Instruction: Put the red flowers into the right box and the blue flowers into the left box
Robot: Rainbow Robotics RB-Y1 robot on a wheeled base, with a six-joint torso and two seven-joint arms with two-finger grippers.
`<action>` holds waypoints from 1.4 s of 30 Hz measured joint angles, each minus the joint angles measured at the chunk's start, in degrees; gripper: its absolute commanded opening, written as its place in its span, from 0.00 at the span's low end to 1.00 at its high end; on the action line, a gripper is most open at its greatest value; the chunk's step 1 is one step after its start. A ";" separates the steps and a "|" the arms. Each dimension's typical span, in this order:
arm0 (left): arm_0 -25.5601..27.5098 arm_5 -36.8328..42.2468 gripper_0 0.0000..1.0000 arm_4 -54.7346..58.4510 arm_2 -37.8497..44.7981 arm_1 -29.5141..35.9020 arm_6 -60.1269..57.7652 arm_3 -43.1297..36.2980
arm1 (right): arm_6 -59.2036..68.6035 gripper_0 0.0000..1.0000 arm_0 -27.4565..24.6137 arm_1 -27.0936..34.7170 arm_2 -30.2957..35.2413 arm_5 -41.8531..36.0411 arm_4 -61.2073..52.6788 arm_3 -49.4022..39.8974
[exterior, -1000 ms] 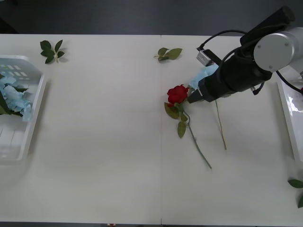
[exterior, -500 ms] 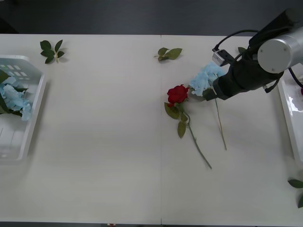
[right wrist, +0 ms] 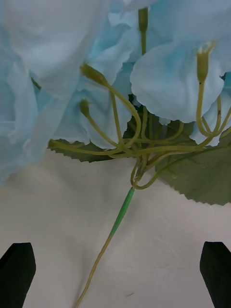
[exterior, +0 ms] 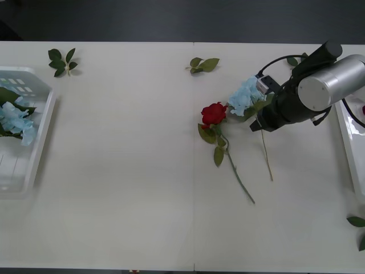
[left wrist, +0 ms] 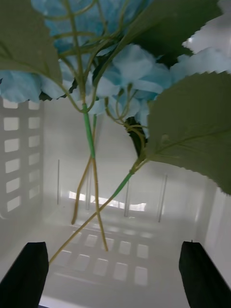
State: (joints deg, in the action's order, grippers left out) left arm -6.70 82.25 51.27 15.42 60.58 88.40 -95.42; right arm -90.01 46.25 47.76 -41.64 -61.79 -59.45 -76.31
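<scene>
**Right gripper over blue stem; stem axis runs twelve to six**

Right gripper [right wrist: 115, 274], black-fingered, hangs directly above the pale-blue, fluffy-headed artificial hydrangea stem [exterior: 246, 97] lying on the white table [exterior: 125, 171], right of centre. Fingers spread wide, one on each side of the thin green stalk, nothing between them touched.

In the front view the bloom lies at the stalk's twelve o'clock end, tilted slightly toward eleven; the bare stalk tip points to six. The deep-red artificial rose [exterior: 214, 113] lies just beside it at nine o'clock, heads near touching, its stem trailing toward five.

The right arm is plainly the nearer. Judgement: closure across the stalk below the bloom is what the move requires.

Left gripper [left wrist: 115, 279] hovers inside the shallow white plastic left box [left wrist: 29, 159], fingers apart, blue flowers lying below.

The white right box [exterior: 349, 137] sits at the table's three o'clock edge.
</scene>
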 measured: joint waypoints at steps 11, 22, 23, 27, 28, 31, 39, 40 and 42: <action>1.17 1.24 1.00 18.97 7.16 -1.03 22.83 -2.24 | 0.00 1.00 0.00 -4.48 1.17 1.28 5.51 3.44; 1.17 1.08 1.00 40.17 5.77 -2.80 40.77 -2.25 | -0.01 1.00 0.00 -7.89 1.17 2.99 9.59 6.60; 1.16 0.87 1.00 41.82 4.97 -2.80 42.65 -2.25 | -0.01 1.00 0.00 -8.14 1.17 3.00 10.07 6.85; 0.57 0.26 1.00 47.05 1.08 -2.80 50.52 -2.24 | -0.01 0.98 0.00 -8.81 1.17 3.16 10.49 7.86; 0.19 0.25 1.00 48.09 0.03 -2.80 52.29 -2.24 | -0.01 0.98 0.00 -8.90 1.17 3.43 10.49 8.19; -1.34 -0.10 1.00 51.18 -3.34 -2.80 57.64 -2.24 | -0.01 0.92 0.00 -9.10 1.17 4.80 10.92 9.32; -6.20 -0.52 1.00 54.40 -10.37 -2.80 65.05 -2.24 | -0.02 0.40 0.00 -9.77 1.17 4.89 12.81 10.76; -6.77 -0.59 1.00 54.40 -11.07 -2.80 65.05 -2.24 | -0.02 0.34 0.00 -9.91 1.17 4.89 13.28 10.76; -7.86 -1.08 1.00 54.40 -12.32 -2.80 65.05 -2.24 | -0.02 0.19 0.00 -10.07 1.17 4.90 13.47 10.76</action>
State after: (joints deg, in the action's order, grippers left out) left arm -14.56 81.17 105.67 3.10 57.78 153.44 -97.66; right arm -90.04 46.25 37.70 -40.47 -56.90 -45.98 -65.55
